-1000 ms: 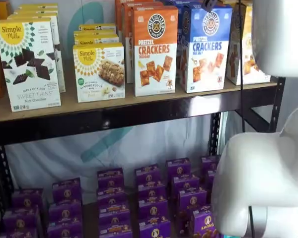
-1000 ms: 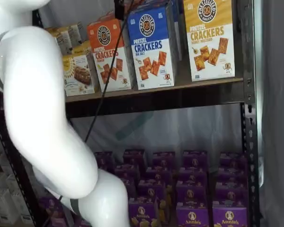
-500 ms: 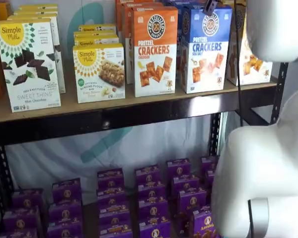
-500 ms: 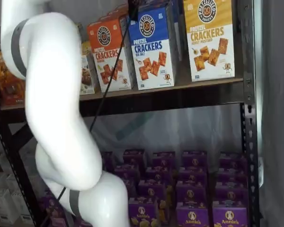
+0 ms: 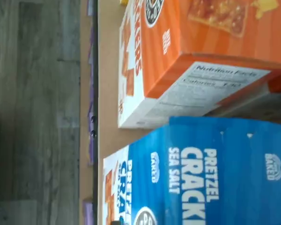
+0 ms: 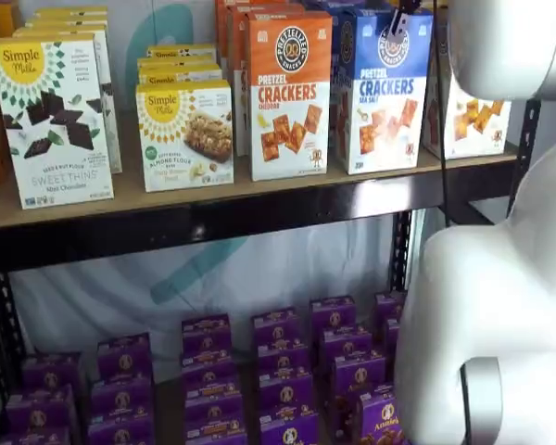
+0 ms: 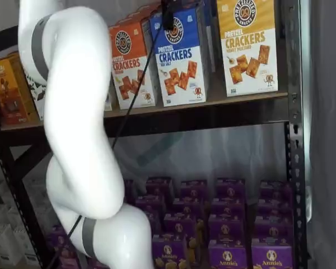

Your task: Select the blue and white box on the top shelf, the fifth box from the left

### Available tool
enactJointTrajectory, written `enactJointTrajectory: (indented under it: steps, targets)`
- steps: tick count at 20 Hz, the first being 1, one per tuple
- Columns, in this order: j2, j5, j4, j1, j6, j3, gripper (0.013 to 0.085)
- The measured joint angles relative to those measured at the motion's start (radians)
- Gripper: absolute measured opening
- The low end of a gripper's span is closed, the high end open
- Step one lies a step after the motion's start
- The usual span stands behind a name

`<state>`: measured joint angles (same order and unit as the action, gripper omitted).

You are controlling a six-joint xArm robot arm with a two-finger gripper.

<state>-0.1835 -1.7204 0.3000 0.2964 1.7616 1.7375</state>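
Observation:
The blue and white box (image 6: 382, 93) stands upright on the top shelf (image 6: 259, 192), with a blue top, a round black logo and pictured crackers. It shows in both shelf views (image 7: 179, 56) and in the wrist view (image 5: 215, 173), where its blue top panel reads "PRETZEL CRACKERS SEA SALT". My gripper (image 6: 400, 20) shows only as a black finger piece with a cable, hanging in front of the box's upper edge; it also shows in a shelf view (image 7: 169, 14). No gap or grip can be made out.
An orange-topped Pretzel Crackers box (image 6: 289, 93) stands close beside the blue one, a yellow-topped one (image 7: 249, 45) on its other side. Simple Mills boxes (image 6: 51, 120) stand further along. Small purple boxes (image 6: 278, 362) fill the lower level. My white arm (image 7: 78, 123) blocks part of each shelf view.
The black finger piece has moved sideways and slightly down, onto the upper front of the blue box. The white arm has swung along with it. The boxes have not moved.

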Motion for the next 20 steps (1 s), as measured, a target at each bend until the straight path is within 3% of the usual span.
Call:
enactJointTrajectory:
  steps: [8, 20]
  targets:
    - [0.081, -0.121, -0.046, -0.016, -0.006, 0.094, 0.0850]
    - [0.082, -0.111, -0.051, -0.016, -0.001, 0.079, 0.0850]
